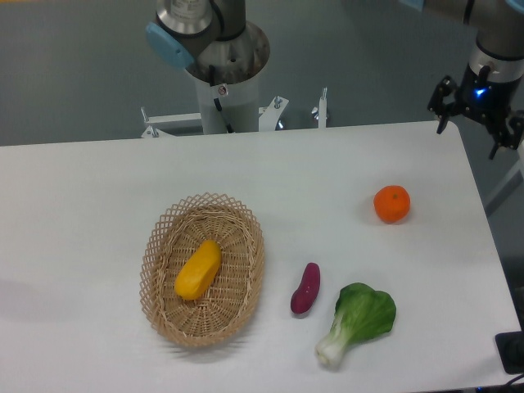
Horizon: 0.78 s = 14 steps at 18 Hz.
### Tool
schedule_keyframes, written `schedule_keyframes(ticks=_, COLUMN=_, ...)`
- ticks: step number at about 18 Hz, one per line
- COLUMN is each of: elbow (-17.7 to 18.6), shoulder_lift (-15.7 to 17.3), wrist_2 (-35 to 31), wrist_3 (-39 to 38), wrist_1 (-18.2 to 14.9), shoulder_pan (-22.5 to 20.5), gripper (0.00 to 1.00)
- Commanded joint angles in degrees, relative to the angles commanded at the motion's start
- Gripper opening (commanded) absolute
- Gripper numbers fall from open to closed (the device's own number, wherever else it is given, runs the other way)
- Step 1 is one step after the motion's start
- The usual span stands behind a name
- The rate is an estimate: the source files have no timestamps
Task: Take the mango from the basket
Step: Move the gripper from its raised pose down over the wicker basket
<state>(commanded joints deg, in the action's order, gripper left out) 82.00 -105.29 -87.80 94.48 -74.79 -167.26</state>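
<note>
The mango (pixel 198 270) — smooth, probably slippery, lying aslant in the wicker basket (pixel 160 246) at lower left — is best taken across its narrow middle by the gripper (pixel 477 115), seemingly spread open at upper right.

My base column (pixel 223 82) stands upright at the far edge, the shoulder joint with its blue cap (pixel 168 42) just above it. My forearm crosses the top right corner and turns down into the wrist (pixel 494 67), where a blue light glows. Below it my gripper (pixel 477 121) hangs in the air, its 2 black fingers (pixel 443 100) spread apart, holding nothing.
</note>
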Motion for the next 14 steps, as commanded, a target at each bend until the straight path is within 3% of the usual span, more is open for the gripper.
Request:
schedule_keyframes(ticks=8, elbow=4.4, shoulder_lift=2.9, wrist_2=0.2, wrist_3=-0.3, wrist_1=-0.1, shoulder_pan=0.4, gripper=1.00)
schedule_keyframes(ticks=14, elbow=10.4, shoulder_lift=7.8, wrist_2=8.8, wrist_3=-12.2, wrist_1=0.2, shoulder_pan=1.6, gripper=1.00)
